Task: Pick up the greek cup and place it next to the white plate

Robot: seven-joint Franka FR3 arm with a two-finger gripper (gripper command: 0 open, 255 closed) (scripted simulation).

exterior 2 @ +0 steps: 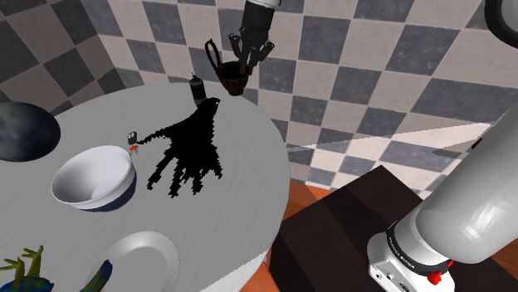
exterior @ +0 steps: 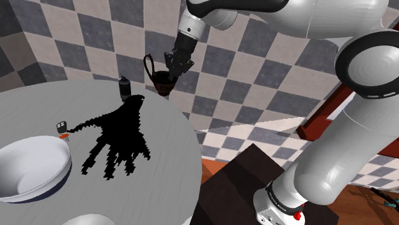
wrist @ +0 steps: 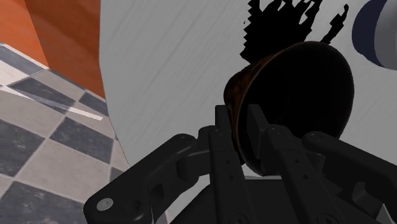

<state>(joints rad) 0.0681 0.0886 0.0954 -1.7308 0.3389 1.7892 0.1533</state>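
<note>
White arm [exterior: 358, 140], dark joints [exterior: 341, 64], black claw [exterior: 174, 74]

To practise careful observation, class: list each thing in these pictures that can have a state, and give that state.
hand: shut on the cup's rim.
greek cup: held, in the air above the table.
bowl: upright on the table, empty.
white plate: flat on the table, its visible part bare.
small dark bottle: standing upright on the table.

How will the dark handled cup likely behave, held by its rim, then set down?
The cup looks rigid: its rim shows no bending in the gripper. Pinched at one side of the rim, it may swing or slip. Its body narrows downward, so it might tip on the table.
</note>
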